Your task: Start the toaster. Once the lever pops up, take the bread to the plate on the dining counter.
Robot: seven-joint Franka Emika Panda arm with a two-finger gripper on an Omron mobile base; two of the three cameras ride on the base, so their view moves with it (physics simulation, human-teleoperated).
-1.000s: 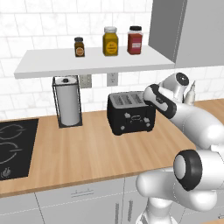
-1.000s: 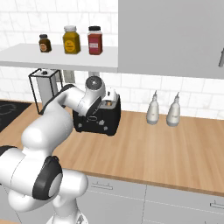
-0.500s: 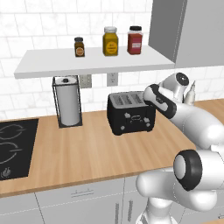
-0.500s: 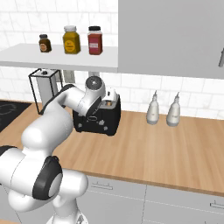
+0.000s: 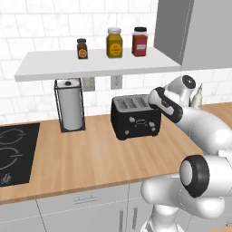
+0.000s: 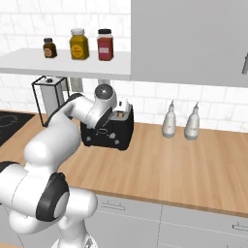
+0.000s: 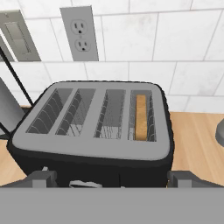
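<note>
Along the wooden counter [image 5: 90, 156], going left to right, I see the black hob [image 5: 13, 152], the paper towel holder [image 5: 70, 105], then the toaster [image 5: 135, 117] with my gripper [image 7: 113, 178] hanging just in front of and above it, and further right two pale bottles [image 6: 181, 121] by the wall. My fingertips [image 7: 41, 177] sit far apart at the bottom of the hand view, so my tool is wide and holds nothing. From there I look down on four slots, and the bread [image 7: 141, 117] stands in the rightmost one, sunk fairly low between the wire guides. I cannot make out the lever from here, so I risk pressing on the wrong part of the body and merely shoving the toaster along the counter. Later, reaching into that narrow slot, a finger could catch the wire guide or crumble the slice if I close off-centre.
</note>
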